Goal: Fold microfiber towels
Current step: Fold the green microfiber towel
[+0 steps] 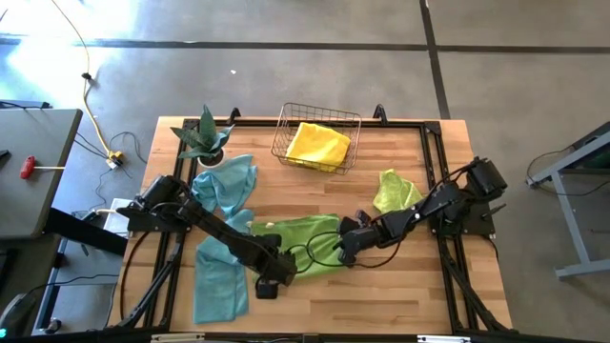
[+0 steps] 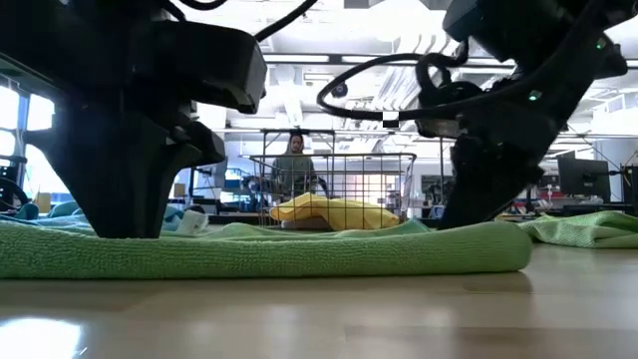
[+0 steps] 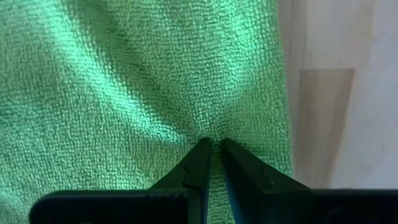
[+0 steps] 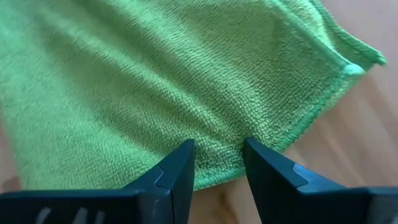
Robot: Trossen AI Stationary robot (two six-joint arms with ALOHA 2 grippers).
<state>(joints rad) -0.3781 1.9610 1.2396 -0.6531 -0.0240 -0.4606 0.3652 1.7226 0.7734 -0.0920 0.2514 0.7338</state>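
Note:
A green microfiber towel (image 1: 300,238) lies flat on the wooden table's middle, and both grippers are down on it. My left gripper (image 1: 272,276) points down at the towel's near left part and is shut on a pucker of cloth (image 3: 211,134). My right gripper (image 1: 345,252) stands open over the towel's right end, with its fingertips (image 4: 186,152) just inside the hemmed edge (image 4: 311,115). In the low view the towel (image 2: 299,249) is a low green band under both grippers. A yellow towel (image 1: 317,143) lies in the wire basket (image 1: 286,129). My left gripper pinches a small ridge of the green towel's top surface (image 3: 212,138) between its two fingertips, coming from above and pointing down. Creases run out from the pinch. The towel stays lying on the table. How many layers are pinched does not show. My right gripper comes slanting down from the table's right side. Its open fingertips (image 4: 252,149) stand astride a strip of cloth (image 4: 217,140) beside the hemmed edge. I cannot tell whether they touch the towel, which lies flat.
Two teal towels (image 1: 226,186) (image 1: 214,276) lie at the table's left, and a lime towel (image 1: 396,191) is bunched at the right. A potted plant (image 1: 203,138) stands at the far left corner. Bare wood (image 1: 381,295) lies along the near edge. A person (image 2: 296,165) stands far behind the basket.

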